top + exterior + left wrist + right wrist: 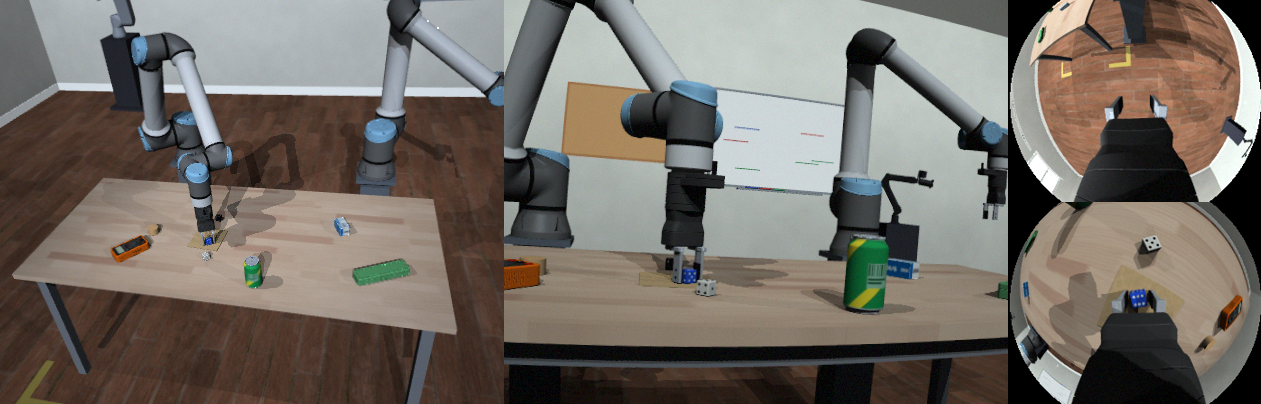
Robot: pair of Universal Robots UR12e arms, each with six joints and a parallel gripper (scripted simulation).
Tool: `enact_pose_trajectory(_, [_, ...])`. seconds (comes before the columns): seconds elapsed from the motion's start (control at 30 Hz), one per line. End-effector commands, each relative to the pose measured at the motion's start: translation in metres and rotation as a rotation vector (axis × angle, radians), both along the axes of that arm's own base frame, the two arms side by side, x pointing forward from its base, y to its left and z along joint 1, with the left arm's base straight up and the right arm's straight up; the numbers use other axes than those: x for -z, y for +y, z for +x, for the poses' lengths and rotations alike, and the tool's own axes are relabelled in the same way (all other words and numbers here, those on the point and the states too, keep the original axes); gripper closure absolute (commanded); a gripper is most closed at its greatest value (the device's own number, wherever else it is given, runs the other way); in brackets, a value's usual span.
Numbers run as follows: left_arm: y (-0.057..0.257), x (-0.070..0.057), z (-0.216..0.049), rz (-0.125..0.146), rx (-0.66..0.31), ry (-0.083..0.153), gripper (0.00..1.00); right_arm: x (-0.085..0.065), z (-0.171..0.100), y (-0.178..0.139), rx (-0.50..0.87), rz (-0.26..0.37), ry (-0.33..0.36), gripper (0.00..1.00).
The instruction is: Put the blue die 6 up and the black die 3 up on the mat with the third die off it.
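The blue die (209,241) (689,275) (1138,298) sits on the tan mat (194,243) (652,280) (1119,280); it appears flat, with rows of white pips facing the right wrist camera. My right gripper (208,242) (688,280) (1138,296) is open, with its fingers down on both sides of that die and gaps beside it. The black die (219,218) (669,263) lies behind the mat, off it; its pips are unreadable. The white die (206,256) (706,288) (1152,243) lies off the mat, five on top. My left gripper (990,218) (1136,101) is open and empty, away from the table.
A green can (253,273) (865,275) stands front right of the mat. An orange meter (130,249) (1231,313) and a small wooden cylinder (153,229) (1208,343) lie left of it. A blue-white box (342,226) and a green block (381,272) are far right.
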State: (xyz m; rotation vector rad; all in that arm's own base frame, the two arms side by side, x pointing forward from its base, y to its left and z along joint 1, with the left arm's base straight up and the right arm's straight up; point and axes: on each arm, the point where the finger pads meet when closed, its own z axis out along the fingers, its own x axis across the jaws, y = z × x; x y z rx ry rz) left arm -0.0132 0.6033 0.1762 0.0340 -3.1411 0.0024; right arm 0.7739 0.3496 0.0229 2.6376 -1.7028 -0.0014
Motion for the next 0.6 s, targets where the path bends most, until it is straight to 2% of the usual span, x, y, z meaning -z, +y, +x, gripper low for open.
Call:
enact_pose_trajectory(0.0, [0.001,-0.001,0.000,0.002,0.000,0.000,0.00,-0.001,0.001,0.001,0.000,0.001,-0.002,0.21])
enact_pose_trajectory(0.2, [0.001,-0.001,0.000,0.002,0.000,0.000,0.00,-0.003,0.001,0.001,0.000,0.001,-0.002,0.21])
enact_pose_trajectory(0.37, [0.001,-0.001,0.000,0.002,0.000,0.000,0.00,-0.015,0.001,0.001,0.000,0.001,-0.002,0.21])
enact_pose_trajectory(0.43, [0.001,-0.001,0.000,0.002,0.000,0.000,0.00,-0.015,0.001,0.001,0.000,0.001,-0.002,0.21])
enact_pose_trajectory(0.57, [0.001,-0.001,0.000,0.002,0.000,0.000,0.00,-0.034,0.001,0.001,0.000,0.001,-0.002,0.21])
